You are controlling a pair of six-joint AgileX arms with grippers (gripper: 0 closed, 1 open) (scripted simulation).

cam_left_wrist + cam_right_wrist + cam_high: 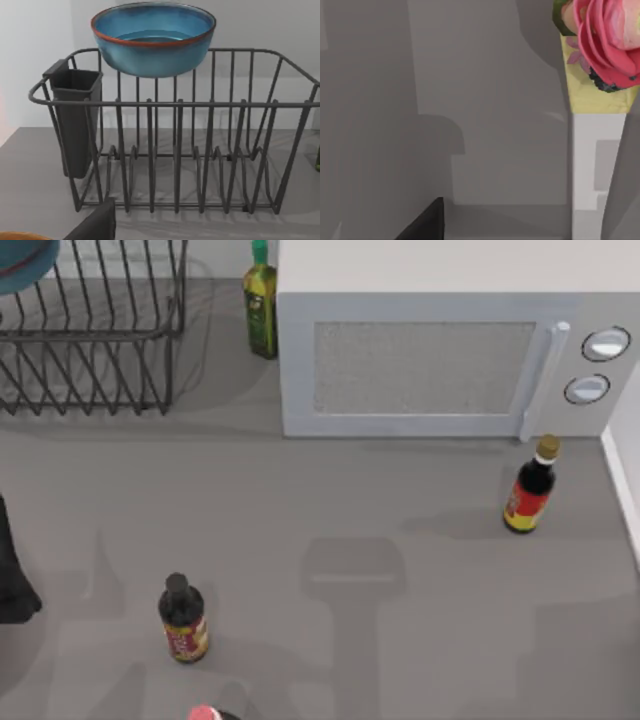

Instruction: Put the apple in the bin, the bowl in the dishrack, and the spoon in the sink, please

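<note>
The bowl, teal-blue inside with a reddish-brown rim, is upright at the height of the dishrack's top rail, over its far side. Whether it rests on the wires I cannot tell. From above, the bowl peeks in at the far left corner over the dishrack. A dark part of my left gripper sits in front of the rack, apart from the bowl. My left arm is at the table's left edge. A dark part of my right gripper hangs over bare counter. The apple, spoon, bin and sink are out of view.
A dark cutlery holder hangs on one end of the rack. A green bottle stands beside a white microwave. Dark sauce bottles stand at the right and front left. Pink flowers are near the right gripper.
</note>
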